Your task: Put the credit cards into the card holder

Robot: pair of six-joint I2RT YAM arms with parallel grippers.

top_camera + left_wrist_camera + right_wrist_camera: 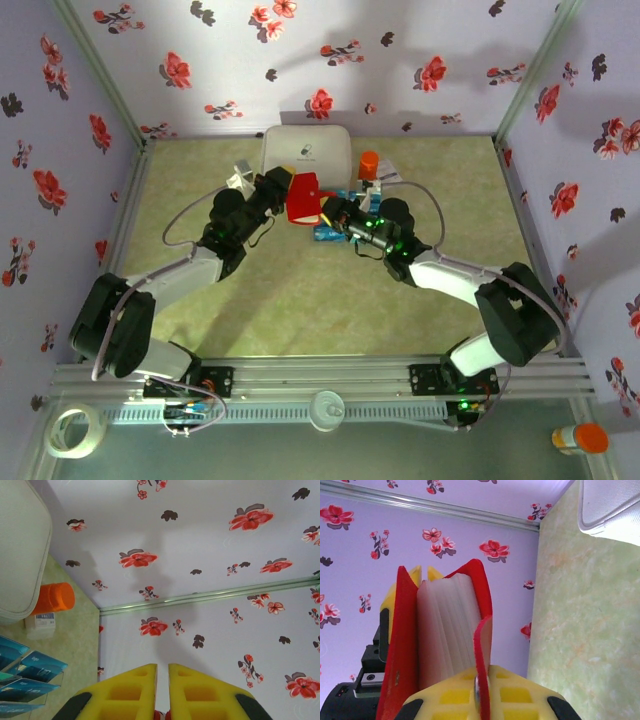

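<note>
The holder is seen from the top view near the middle of the table, just in front of a white box, with an arm reaching to it from each side.

The left pincer is shut narrow. Its yellow fingers are almost touching, and a sliver of red is caught between them at their base, so one side of the holder is gripped. From the right wrist, these same fingertips are seen poking out behind the holder's left red cover.

The right pincer is also closed narrow. A thin red flap with a small metal stud is pinched between its yellow fingers. Above this grip the holder is spread open, its pale pockets fanned between the two red covers and seen against the flowered wall.

The cards are seen from the left wrist at the lower left. They are teal and set in rows in a clear sheet on the table. An orange-capped bottle stands just beyond them, beside the box. From the top view, teal is seen on the table beside and under the right pincer.
</note>
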